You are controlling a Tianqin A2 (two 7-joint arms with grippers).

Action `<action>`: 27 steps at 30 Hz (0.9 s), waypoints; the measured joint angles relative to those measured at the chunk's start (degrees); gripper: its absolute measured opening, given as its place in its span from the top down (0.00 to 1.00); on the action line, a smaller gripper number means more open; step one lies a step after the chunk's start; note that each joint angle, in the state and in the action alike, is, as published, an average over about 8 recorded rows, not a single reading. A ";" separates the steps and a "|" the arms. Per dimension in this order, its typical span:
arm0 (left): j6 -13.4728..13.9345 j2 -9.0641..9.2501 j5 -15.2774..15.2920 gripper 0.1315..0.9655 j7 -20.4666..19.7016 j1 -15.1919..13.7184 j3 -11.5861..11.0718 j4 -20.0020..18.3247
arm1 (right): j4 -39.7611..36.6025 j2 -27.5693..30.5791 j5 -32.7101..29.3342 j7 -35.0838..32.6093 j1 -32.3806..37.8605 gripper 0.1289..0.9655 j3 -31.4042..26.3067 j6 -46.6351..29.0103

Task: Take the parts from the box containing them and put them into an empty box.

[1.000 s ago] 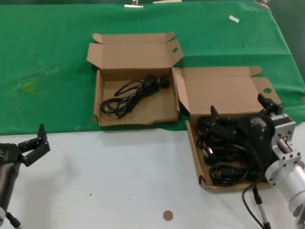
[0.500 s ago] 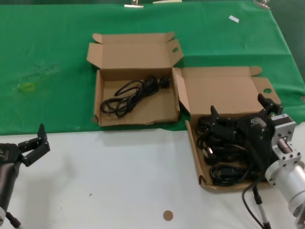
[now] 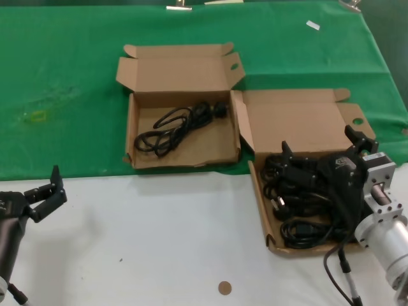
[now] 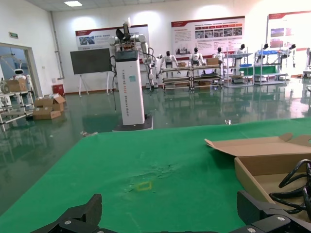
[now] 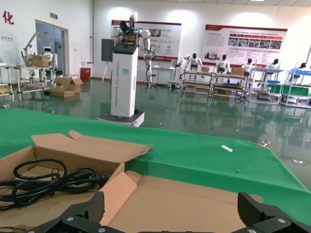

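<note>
The box containing the parts [image 3: 263, 217] lies at the right, lid [image 3: 299, 121] open, with several black cables [image 3: 299, 204] tangled inside. My right gripper [image 3: 319, 141] is open and empty, just above the back of that tangle; in the right wrist view [image 5: 172, 216] it faces the lid [image 5: 194, 204]. The other box [image 3: 217, 153], with a ragged front edge, lies left of it and holds one coiled cable [image 3: 178, 124], which also shows in the right wrist view [image 5: 43, 183]. My left gripper [image 3: 50, 191] is open and empty, parked over the white table at the front left.
A green cloth [image 3: 64, 76] covers the back of the table, with a yellow mark [image 3: 38, 116] and a white tag [image 3: 312, 25] on it. The front is white tabletop [image 3: 159, 236] with a small brown disc [image 3: 224, 287]. The right box's tall side flap [image 3: 241, 124] stands between the boxes.
</note>
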 joint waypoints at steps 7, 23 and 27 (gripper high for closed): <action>0.00 0.00 0.00 0.00 0.00 0.00 0.00 0.00 | 0.00 0.00 0.00 0.00 0.00 0.00 0.00 0.00; 0.00 0.00 0.00 0.00 0.00 0.00 0.00 0.00 | 0.00 0.00 0.00 0.00 0.00 0.00 0.00 0.00; 0.00 0.00 0.00 0.00 0.00 0.00 0.00 0.00 | 0.00 0.00 0.00 0.00 0.00 0.00 0.00 0.00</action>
